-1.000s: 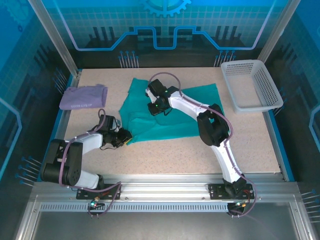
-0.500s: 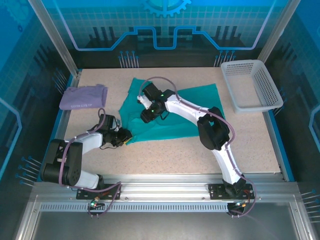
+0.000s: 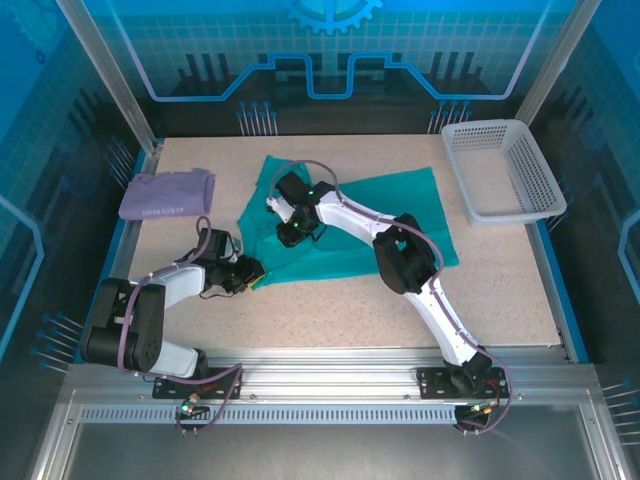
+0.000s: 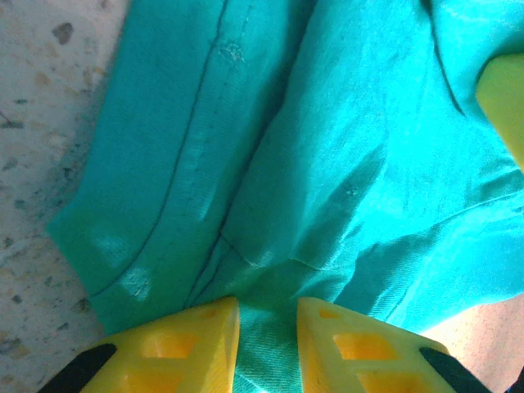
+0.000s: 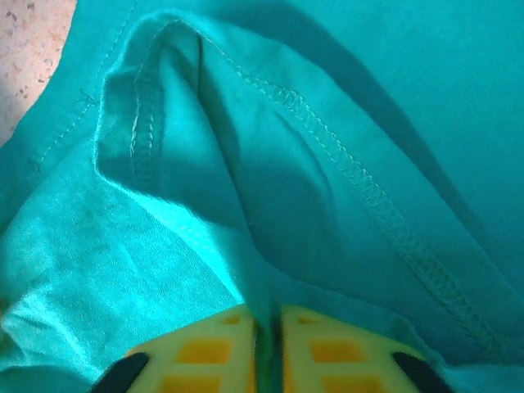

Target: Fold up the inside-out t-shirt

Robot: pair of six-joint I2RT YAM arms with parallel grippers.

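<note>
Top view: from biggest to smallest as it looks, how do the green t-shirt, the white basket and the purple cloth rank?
Largest: t-shirt.
Next: basket.
Smallest: purple cloth.

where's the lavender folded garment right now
In the top view the lavender garment lies at the far left edge of the table, apart from the teal t-shirt to its right.

left gripper point(image 4: 268, 318) part open over t-shirt, right gripper point(image 5: 268, 319) pinching t-shirt point(image 3: 412, 190); right arm outstretched

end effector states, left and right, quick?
Left end effector: part open, over the t-shirt at its edge.
Right end effector: closed, pinching a fold of the t-shirt.
</note>
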